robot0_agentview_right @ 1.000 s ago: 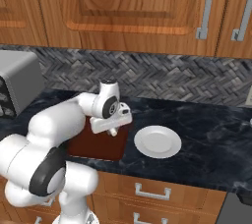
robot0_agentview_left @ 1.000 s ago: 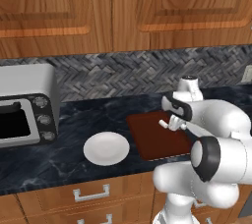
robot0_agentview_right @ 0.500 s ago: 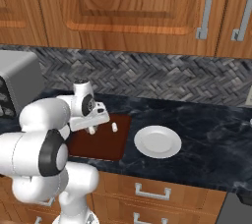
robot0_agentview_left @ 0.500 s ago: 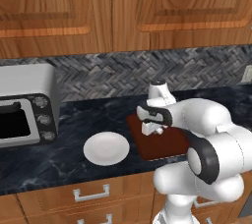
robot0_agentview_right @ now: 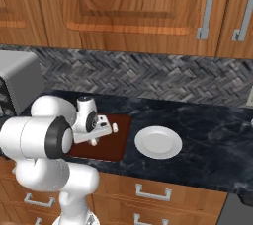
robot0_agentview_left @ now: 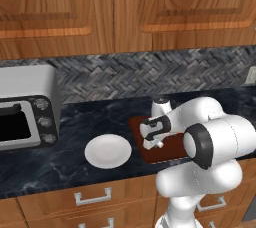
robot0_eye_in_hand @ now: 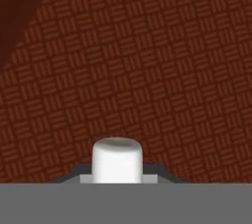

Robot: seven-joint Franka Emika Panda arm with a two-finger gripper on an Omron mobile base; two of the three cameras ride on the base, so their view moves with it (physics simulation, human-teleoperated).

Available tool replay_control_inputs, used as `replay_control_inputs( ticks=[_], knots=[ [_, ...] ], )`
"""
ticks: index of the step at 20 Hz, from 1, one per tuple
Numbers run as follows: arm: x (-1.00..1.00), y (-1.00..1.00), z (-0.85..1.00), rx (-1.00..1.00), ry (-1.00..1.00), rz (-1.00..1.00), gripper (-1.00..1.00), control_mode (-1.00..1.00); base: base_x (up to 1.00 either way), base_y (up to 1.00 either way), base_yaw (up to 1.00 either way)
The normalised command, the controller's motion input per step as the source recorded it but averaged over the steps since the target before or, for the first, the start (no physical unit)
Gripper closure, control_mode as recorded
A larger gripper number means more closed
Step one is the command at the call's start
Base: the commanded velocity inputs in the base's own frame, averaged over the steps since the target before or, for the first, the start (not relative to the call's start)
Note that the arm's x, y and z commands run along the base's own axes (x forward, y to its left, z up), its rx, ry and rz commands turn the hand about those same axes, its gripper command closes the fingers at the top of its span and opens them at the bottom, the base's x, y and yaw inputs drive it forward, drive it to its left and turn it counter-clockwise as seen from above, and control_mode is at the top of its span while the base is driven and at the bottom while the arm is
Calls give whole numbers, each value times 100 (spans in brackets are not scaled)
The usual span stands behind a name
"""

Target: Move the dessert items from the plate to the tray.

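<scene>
Hand (robot0_agentview_left: 151, 143) sits low over the tray (robot0_agentview_left: 170, 153), w/ the marshmallow (robot0_eye_in_hand: 117, 159) right between its tips. In the hand view the piece stands upright at the bottom centre, short axis pointing up toward the camera, woven red-brown tray floor all around it. Fingers look closed in on its sides, so I read it as clamped on the marshmallow, or only just starting to let go; can't see a gap either side.

Where the thing is: over the tray, not on the plate (robot0_agentview_left: 108, 151). Plate lies on the counter (robot0_agentview_left: 60, 162) just beside the tray's edge, bare white, nothing on it. From the right base view the hand (robot0_agentview_right: 94, 141) is over the tray's (robot0_agentview_right: 116, 146) middle-ish part, plate (robot0_agentview_right: 158, 141) apart to the side.

Key relation for the next move: piece is straight along the hand's axis, dead centre, w/ tray surface directly beyond it. No sideways offset needed. Can't tell if its base already touches the tray or hangs just above.

Judgement: transfer nearly done; what's left is opening the fingers and lifting straight back. Risk: stubby piece may stick to a finger or tip over on release.
</scene>
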Motion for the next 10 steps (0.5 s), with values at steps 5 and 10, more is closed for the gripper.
replay_control_inputs(
  ticks=[5,10],
  knots=[
    [5,0,-3,0,0,0,-100,-100,0,0,0],
    [-10,5,58,4,2,-1,-100,-100,0,0,0]
  ],
)
